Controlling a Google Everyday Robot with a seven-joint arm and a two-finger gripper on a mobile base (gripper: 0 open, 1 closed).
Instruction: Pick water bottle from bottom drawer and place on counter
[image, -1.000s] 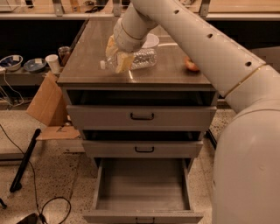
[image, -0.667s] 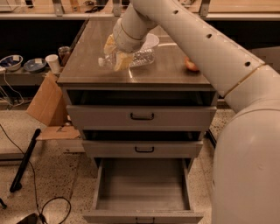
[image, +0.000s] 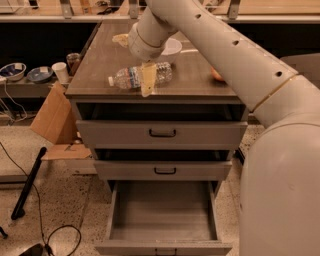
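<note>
The gripper (image: 131, 65) hung over the counter (image: 98, 61) with its fingers spread well apart, clamping nothing. One pale finger (image: 147, 80) crossed in front of the water bottle (image: 134, 76). The bottle lay on its side near the counter's front edge, white cap pointing left. Print on its label band was too small to read. A white bowl (image: 173, 46) sat just behind the bottle. The bottom drawer (image: 162, 216) stood pulled out.

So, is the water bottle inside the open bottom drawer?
No, the water bottle lies on its side on the counter, with the gripper over it.
</note>
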